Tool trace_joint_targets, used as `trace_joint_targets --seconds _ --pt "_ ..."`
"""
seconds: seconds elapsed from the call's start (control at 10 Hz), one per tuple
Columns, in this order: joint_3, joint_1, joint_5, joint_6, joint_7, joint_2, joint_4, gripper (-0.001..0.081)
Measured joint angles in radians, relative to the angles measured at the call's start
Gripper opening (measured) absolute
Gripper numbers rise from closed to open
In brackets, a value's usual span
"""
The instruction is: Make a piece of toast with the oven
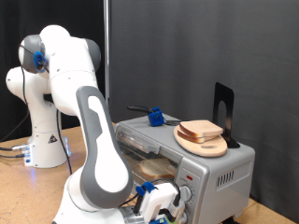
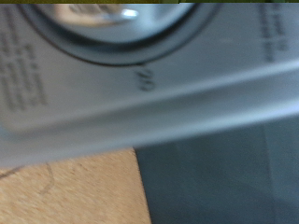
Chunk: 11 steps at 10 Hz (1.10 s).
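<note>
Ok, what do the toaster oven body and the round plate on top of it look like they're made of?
Toaster oven: probably painted or brushed metal, judging by its silver-grey, faintly glossy casing; the wrist view shows a matte grey panel with printed dial numbers. Round plate: looks like wood, light tan and matte, with bread slices stacked on it. The gripper is at the oven's front, near the knobs.

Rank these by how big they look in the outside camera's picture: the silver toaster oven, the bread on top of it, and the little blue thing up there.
1. The oven, largest.
2. The bread slices on the wooden plate.
3. The blue object, smallest.
</note>
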Motion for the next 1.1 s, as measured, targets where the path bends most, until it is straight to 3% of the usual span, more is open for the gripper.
trace_joint_targets --seconds 0.1,0.2,0.3,0.4,0.5,1.1 --pt "0.0 -0.002 0.013 -0.003 -0.002 -0.012 -0.004 0.0427" --pt "-0.001 -0.005 0.018 0.0 -0.002 -0.02 -0.009 0.0241" --pt "-0.001 -0.005 0.022 0.01 -0.002 -0.019 -0.019 0.0241" --pt "-0.001 -0.005 0.024 0.017 -0.002 -0.02 -0.023 0.0058" --pt "-0.002 -0.005 0.025 0.024 -0.001 -0.02 -0.024 0.0018" --pt "-0.005 -0.005 0.023 0.065 0.057 -0.028 -0.025 0.0"
